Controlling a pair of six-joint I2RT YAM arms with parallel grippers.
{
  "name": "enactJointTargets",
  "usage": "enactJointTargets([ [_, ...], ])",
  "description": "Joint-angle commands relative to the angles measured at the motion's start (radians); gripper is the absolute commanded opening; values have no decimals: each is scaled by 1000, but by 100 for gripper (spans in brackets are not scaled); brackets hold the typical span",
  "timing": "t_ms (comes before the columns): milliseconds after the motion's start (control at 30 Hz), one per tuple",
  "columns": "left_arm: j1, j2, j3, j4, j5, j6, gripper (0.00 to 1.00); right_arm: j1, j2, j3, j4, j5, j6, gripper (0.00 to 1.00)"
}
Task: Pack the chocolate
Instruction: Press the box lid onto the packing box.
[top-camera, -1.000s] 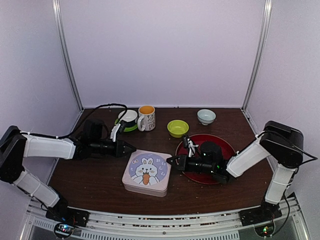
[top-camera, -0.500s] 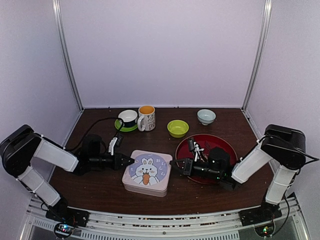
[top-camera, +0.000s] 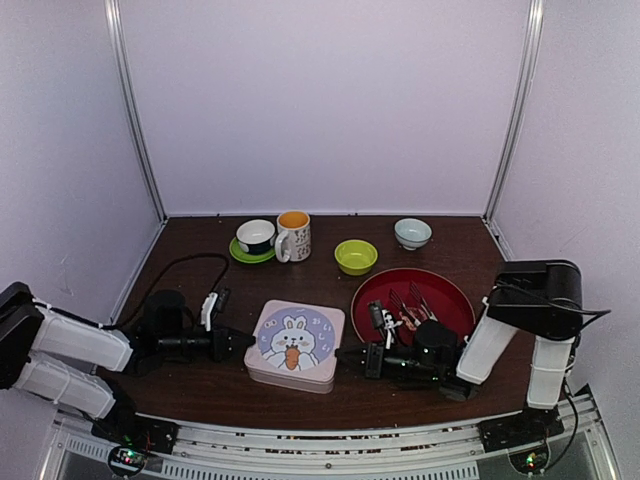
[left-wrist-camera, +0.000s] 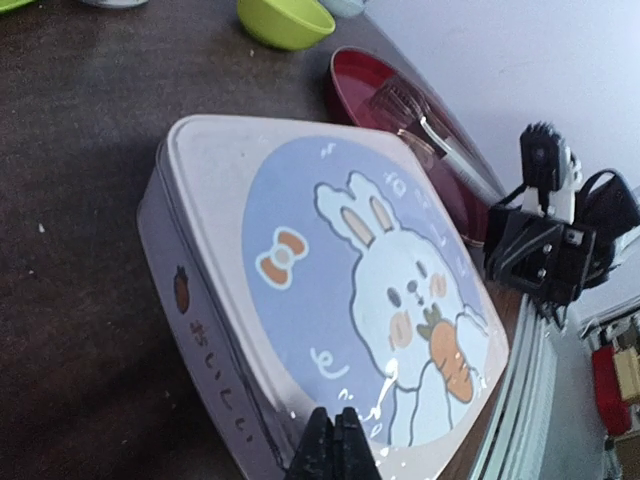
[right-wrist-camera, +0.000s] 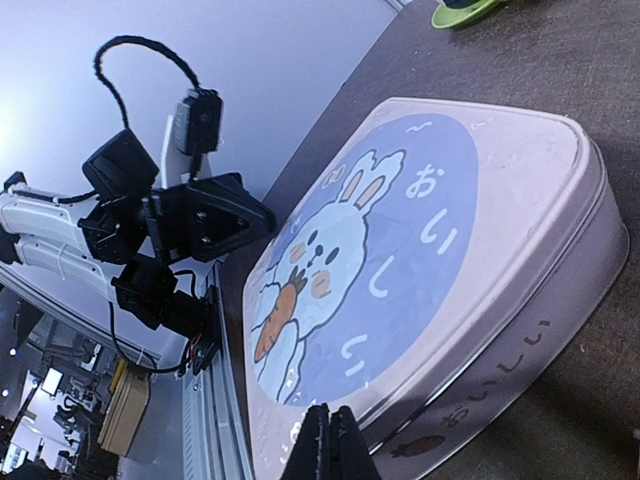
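Top view: the left gripper and the right gripper lie low, one at each side of the closed tin. Both have their fingers closed and hold nothing. No chocolate shows anywhere (maybe it is inside the tin, I cannot tell).

Left wrist view: the closed tips point at the lid edge.

Right wrist view: the same from the right side.

I judge both tips should catch under the lid rim evenly, so the tin does not slide.

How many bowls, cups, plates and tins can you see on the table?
Bowls: 2, green bowl, pale bowl
Cups: 2, mug, small cup
Plates: 2, red plate, green saucer
Tins: 1, bunny tin
Total: 7
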Motion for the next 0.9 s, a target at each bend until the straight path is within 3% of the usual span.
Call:
enactJointTargets([
  [0, -16, 143, -73, 163, -24, -38, 0, 49, -124, -40, -30, -24, -67, 0],
  [133, -38, 178, -61, 149, -34, -59, 0, 110, -166, -36, -160, -25, -141, 0],
  [367, -85, -121, -56, -120, -105, -56, 0, 94, 31, 35, -71, -88, -52, 0],
  [533, -156, -238, -28, -256, -144, -45, 0, 92, -100, 5, -138, -68, -105, 0],
  [600, -206, -241, -11, -287, -167, -38, 0, 92, -181, 25, -245, -46, -133, 0],
  [733, -300, -245, 25, -329, -242, -43, 0, 90, -334, 180, -741, 85, -242, 0],
  [867, -351, -230, 35, -298, -287, -54, 0, 82, -371, 396, -1153, 273, -369, 0],
])
